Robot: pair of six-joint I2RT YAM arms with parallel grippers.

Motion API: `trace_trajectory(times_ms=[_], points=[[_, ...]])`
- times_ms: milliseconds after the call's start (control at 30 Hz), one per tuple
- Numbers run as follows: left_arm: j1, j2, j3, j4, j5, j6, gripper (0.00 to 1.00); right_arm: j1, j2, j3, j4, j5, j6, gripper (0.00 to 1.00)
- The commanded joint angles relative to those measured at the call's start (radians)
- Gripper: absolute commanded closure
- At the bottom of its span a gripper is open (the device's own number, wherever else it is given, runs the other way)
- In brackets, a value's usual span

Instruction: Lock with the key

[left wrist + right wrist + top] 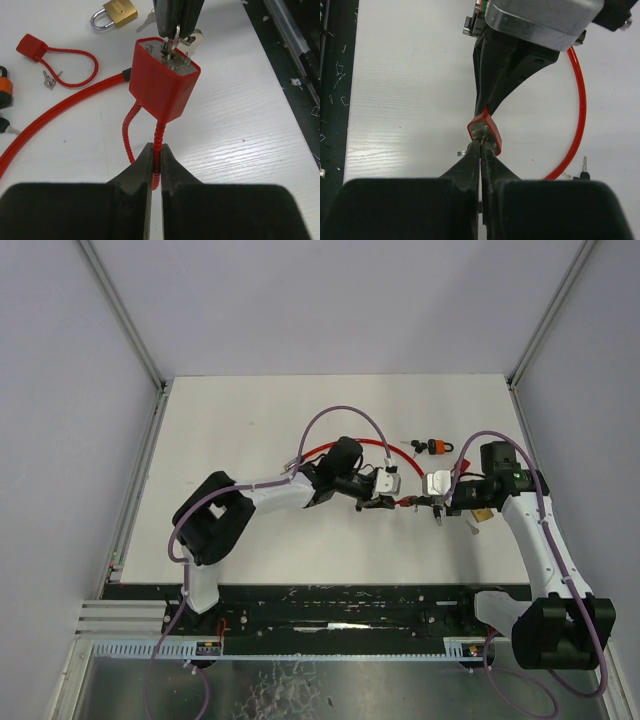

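A red cable lock [165, 82] hangs above the white table. My left gripper [156, 160] is shut on its ribbed red cable [159, 134] just below the body. A silver key [172, 46] sticks in the lock's metal face. From the far side, my right gripper [481, 146] is shut on that key, its tips against the lock [488, 131]. The key's head is hidden between the fingers; only its ring [461, 153] shows to the left. In the top view the two grippers meet at mid-table, left gripper [393, 502] and right gripper [428, 503] facing each other.
A brass padlock [115, 12] with keys lies beyond the lock. A small red cable lock [31, 46] with its keys [50, 79], an orange padlock [4, 87] and a thick red cable [55, 112] lie to the left. The table's black front edge [295, 60] runs close by.
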Motion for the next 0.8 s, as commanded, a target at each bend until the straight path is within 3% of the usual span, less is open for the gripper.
trace_trajectory(times_ms=[0,367,767], points=[[0.005,0.034,0.055,-0.106,0.017,0.05,1.0,0.005,-0.045,0.074,-0.133,0.001,-0.121,1.0],[0.042,0.037,0.083,-0.2,0.158,0.082,1.0,0.004,-0.031,0.083,-0.142,0.042,-0.097,1.0],[0.042,0.051,0.103,-0.24,0.151,0.1,1.0,-0.024,-0.025,0.116,-0.196,0.004,-0.104,1.0]])
